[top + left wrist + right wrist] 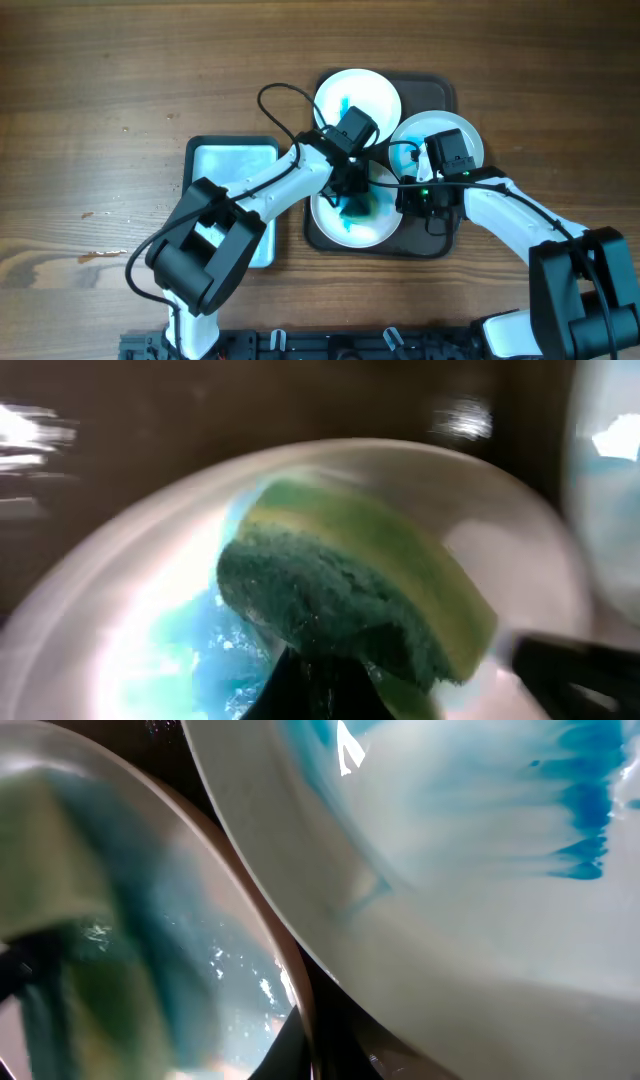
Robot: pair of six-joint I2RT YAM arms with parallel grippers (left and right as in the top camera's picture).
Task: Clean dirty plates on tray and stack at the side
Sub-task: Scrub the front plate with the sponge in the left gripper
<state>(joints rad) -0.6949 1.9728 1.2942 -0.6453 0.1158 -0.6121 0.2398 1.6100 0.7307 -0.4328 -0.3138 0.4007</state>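
Note:
Three white plates lie on the dark tray. The back plate and the right plate carry teal streaks. The front plate has a wet blue-teal pool. My left gripper is shut on a green and yellow sponge, which presses on the front plate beside the blue smear. My right gripper is shut on the front plate's right rim, which runs between its jaws. The right plate fills the upper right of the right wrist view.
A smaller pale teal tray with a dark rim lies left of the dark tray, partly under the left arm. Bare wooden table surrounds both trays. The two arms nearly meet over the front plate.

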